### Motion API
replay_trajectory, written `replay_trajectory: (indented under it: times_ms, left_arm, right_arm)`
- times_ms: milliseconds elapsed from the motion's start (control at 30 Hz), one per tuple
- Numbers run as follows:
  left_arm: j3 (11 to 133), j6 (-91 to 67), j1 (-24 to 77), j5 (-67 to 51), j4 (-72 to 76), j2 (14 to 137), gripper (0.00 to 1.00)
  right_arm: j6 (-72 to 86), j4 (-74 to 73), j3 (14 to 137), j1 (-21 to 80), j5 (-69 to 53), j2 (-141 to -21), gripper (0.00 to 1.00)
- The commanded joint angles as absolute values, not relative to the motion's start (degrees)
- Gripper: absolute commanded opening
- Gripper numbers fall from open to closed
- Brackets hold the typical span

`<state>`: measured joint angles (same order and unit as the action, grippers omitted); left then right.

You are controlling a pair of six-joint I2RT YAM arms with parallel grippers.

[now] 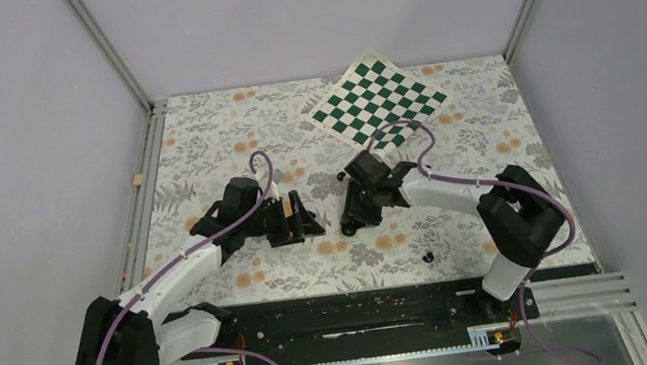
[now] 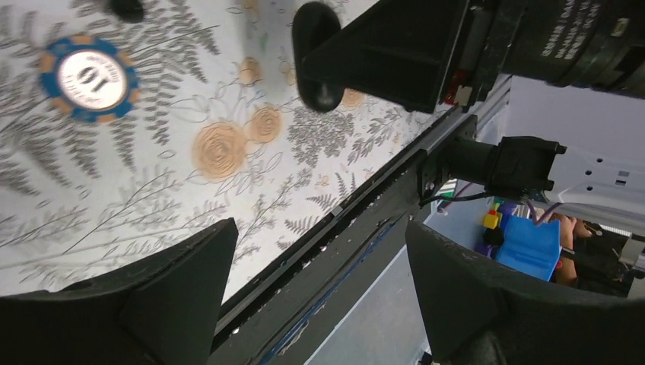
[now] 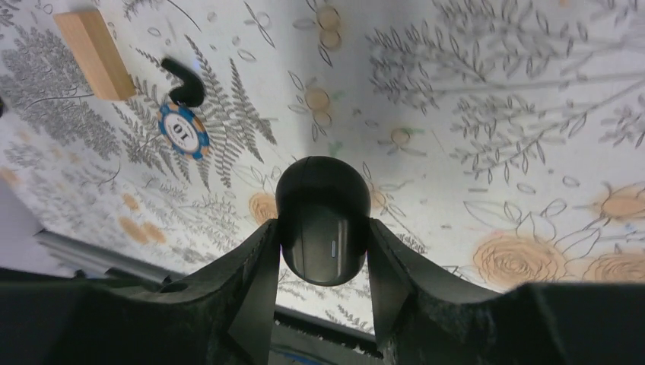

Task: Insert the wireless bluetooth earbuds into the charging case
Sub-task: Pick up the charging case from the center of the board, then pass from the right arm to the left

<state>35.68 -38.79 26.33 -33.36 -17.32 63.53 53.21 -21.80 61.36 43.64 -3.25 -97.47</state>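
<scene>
Now right gripper (image 3: 322, 232) clamps charging case (image 3: 323, 205) — black glossy oval (closed); left gripper (image 2: 319, 258) wide.

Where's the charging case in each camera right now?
Top external: charging case near centre, at the right gripper tip.
Left wrist: top centre.
Right wrist: centre, gripped on both sides.
Shared landmark: blue chip marked 10, in both wrist views.
</scene>
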Motion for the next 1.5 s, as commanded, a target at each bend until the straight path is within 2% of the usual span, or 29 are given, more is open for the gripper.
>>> replay_trajectory:
  times_ms: [0,467,1167,1333,1400,1433,1467]
  left_arm:
    - [33.2,-44.0,29.8,-34.7,-0.7,64.6,0.81]
    - [36.0,-41.4,33.2,-27.5,-2.0,70.3,0.69]
    - [32.8,-52.3,33.2,-22.1,12.2,70.8,0.47]
    - [34.1,-52.2,33.2,-22.3,11.2,71.6,0.34]
    - [34.3,-52.1,33.2,-22.3,10.6,71.7,0.23]
    - [34.5,-52.0,33.2,-22.3,10.4,71.8,0.14]
    - [34.6,-52.0,33.2,-22.3,10.0,71.8,0.06]
  right_arm:
    - [68.2,-6.5,52.1,42.6,-10.0,-90.9,0.25]
    - [85.3,13.1,44.2,40.9,-19.5,-88.0,0.23]
    - [87.0,15.9,42.3,40.7,-20.5,-85.8,0.21]
    - [88.0,17.2,42.0,40.7,-21.1,-85.9,0.21]
    - [88.0,17.2,41.8,40.7,-21.0,-85.6,0.21]
    - [88.1,17.3,41.6,40.7,-20.9,-85.5,0.22]
    - [88.1,17.6,41.3,40.6,-20.8,-85.2,0.28]
